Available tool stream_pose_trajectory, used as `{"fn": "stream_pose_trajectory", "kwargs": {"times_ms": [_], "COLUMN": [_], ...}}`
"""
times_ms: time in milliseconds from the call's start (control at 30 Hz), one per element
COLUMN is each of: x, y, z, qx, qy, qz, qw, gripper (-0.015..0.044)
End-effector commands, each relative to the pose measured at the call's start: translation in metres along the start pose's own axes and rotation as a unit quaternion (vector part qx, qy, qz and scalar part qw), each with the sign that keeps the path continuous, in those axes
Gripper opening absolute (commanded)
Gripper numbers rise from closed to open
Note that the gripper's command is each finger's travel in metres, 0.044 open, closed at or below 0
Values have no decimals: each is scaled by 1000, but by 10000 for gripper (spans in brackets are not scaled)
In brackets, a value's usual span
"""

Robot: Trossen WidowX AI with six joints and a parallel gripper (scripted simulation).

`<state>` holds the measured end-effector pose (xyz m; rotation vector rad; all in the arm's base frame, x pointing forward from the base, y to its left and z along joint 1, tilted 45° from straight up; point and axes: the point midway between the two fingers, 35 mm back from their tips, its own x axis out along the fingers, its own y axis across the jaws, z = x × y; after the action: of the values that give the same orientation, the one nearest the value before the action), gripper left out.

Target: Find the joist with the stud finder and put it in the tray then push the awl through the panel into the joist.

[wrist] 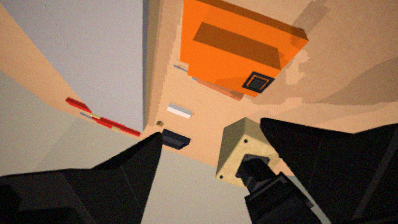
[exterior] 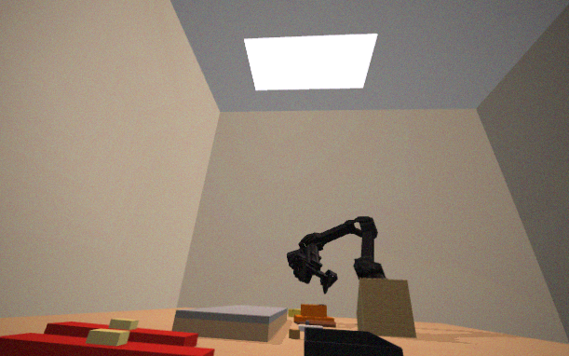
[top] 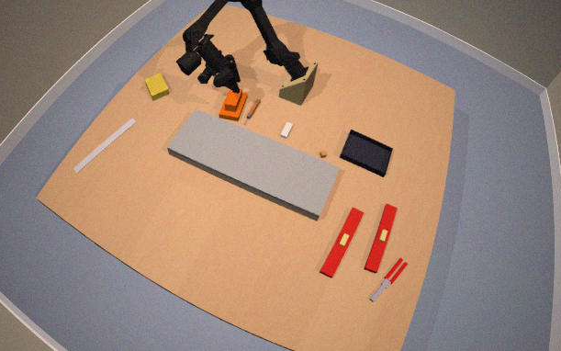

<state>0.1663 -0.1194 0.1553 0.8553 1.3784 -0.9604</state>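
The orange stud finder [top: 233, 105] [exterior: 314, 311] [wrist: 240, 50] lies flat on the tan table, just off the far end of the grey floor panel [top: 252, 164] [exterior: 234, 313] [wrist: 90, 55]. My gripper [top: 234, 86] [exterior: 327, 280] [wrist: 211, 129] is open and empty. It hangs a little above the stud finder and does not touch it. The awl [top: 252, 109], with an orange handle, lies on the table right beside the stud finder. The dark tray [top: 366, 152] [exterior: 345, 344] [wrist: 176, 138] stands beyond the panel's other end.
The arm's tan pedestal [top: 299, 86] [exterior: 384, 308] [wrist: 242, 145] stands near the awl. A yellow block [top: 157, 85], a white strip [top: 105, 144], a small white block [top: 286, 130] and a tiny brown cube [top: 323, 154] lie around the panel. Two red levels [top: 342, 242] [top: 381, 237] and red-handled pliers [top: 388, 281] lie at the near right.
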Motion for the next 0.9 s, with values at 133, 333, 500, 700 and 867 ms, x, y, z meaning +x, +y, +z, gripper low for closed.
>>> {"fn": "stream_pose_trajectory", "kwargs": {"times_ms": [133, 333, 500, 700, 867], "x": [23, 24, 24, 24, 24], "y": [-6, -7, -7, -7, -7], "z": [13, 15, 15, 15, 15], "qx": [-474, -562, -562, -562, -562], "qy": [-216, -250, -250, -250, -250], "qz": [-182, -252, -252, -252, -252], "qw": [834, 747, 747, 747, 747], "gripper": [440, 440, 440, 440, 440]}}
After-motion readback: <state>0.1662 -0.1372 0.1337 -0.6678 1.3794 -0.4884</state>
